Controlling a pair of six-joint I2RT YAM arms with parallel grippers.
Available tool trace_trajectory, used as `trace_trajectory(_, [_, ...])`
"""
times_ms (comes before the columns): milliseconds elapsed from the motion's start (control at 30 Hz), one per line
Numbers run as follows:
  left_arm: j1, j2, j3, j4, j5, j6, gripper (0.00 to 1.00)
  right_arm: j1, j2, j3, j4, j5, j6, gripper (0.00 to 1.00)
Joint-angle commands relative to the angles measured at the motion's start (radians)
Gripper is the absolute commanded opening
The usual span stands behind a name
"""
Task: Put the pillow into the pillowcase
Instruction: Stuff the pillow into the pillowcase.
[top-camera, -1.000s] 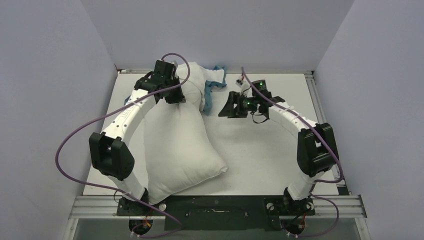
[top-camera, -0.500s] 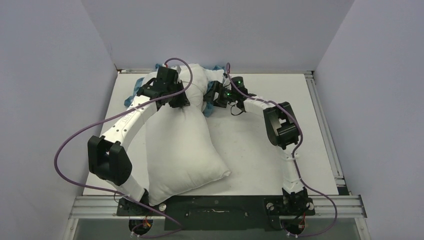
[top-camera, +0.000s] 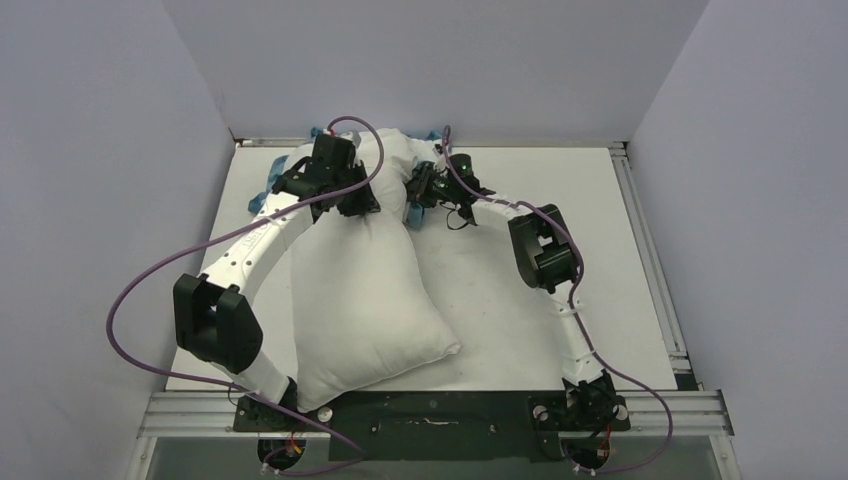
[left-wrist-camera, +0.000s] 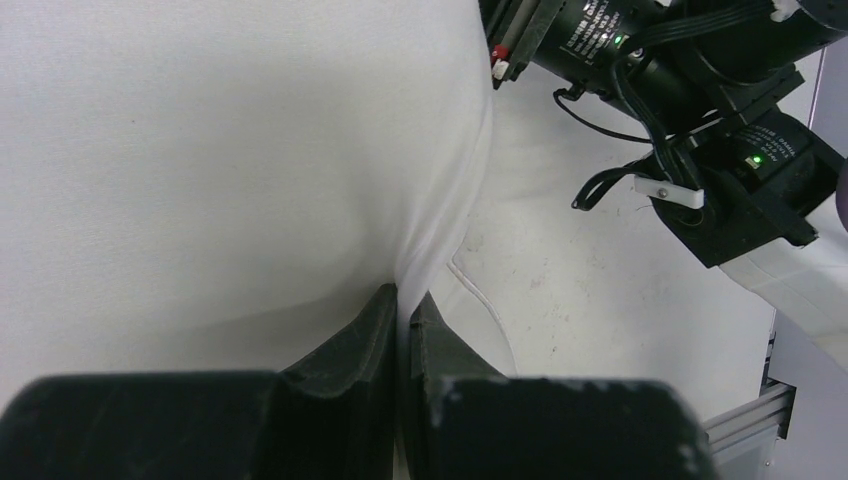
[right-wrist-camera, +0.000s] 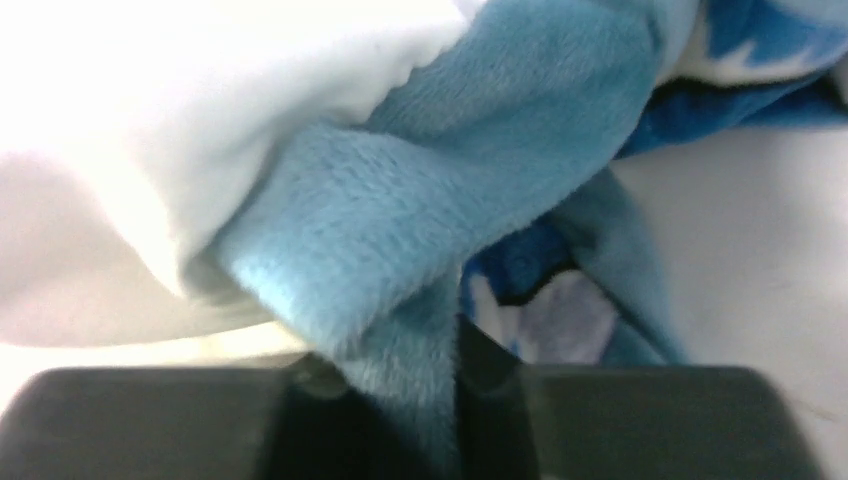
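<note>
At the table's (top-camera: 600, 200) far end, left fingers (left-wrist-camera: 350, 350) pinching pillow (left-wrist-camera: 200, 150) fabric, right fingers (right-wrist-camera: 495, 400) clamping pillowcase (right-wrist-camera: 400, 220) ruffle

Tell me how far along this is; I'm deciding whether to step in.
Done: little; most of the pillow lies bare. In hand: right gripper pinches the pillowcase by its blue edge, left gripper a white fold. Remaining: pulling it over the pillow.

The left arm (top-camera: 255, 235) was extended forward, and the left gripper (left-wrist-camera: 403, 296) was clamped tight on a fold of the pillow (top-camera: 360, 300). The right arm (top-camera: 545, 250) was folded at the elbow and directed leftward, the right gripper (right-wrist-camera: 395, 365) being closed on the pillowcase (right-wrist-camera: 400, 230) edge.
</note>
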Motion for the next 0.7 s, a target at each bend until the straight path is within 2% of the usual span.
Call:
trace_trajectory(0, [-0.006, -0.036, 0.034, -0.020, 0.041, -0.003, 0.00, 0.036, -0.016, 0.025, 0.075, -0.015, 0.048, 0.05])
trace_trajectory(367, [-0.003, -0.095, 0.129, -0.002, 0.079, 0.062, 0.00, -0.024, -0.482, -0.341, 0.089, -0.174, 0.030, 0.05])
trace_trajectory(500, [0.002, -0.139, 0.096, 0.027, 0.130, 0.076, 0.00, -0.021, -0.581, -0.401, 0.109, -0.249, 0.056, 0.05])
trace_trajectory(667, [0.002, -0.151, 0.044, 0.039, 0.134, 0.063, 0.00, -0.014, -0.664, -0.417, 0.021, -0.324, 0.021, 0.05])
